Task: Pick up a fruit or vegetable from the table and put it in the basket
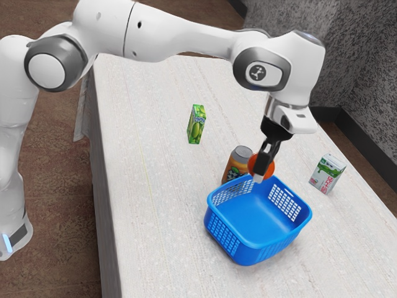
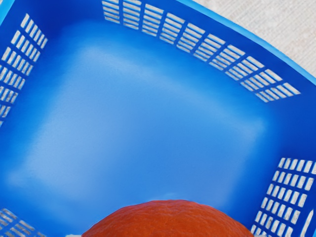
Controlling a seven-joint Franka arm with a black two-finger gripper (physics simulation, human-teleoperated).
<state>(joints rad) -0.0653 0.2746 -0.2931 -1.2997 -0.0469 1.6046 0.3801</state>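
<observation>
Dimpled orange fruit (image 1: 271, 167) grasped between the fingers of the black gripper (image 1: 260, 176), held above a smooth blue basket (image 1: 257, 244) with rounded corners and latticed walls, pale streaked bench (image 1: 155, 217) beneath.

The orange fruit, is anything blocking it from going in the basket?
Nothing I can see blocks it. My hand holds the orange fruit up near the rim of the basket, which is open on top. The can stands outside, not in between.
</observation>
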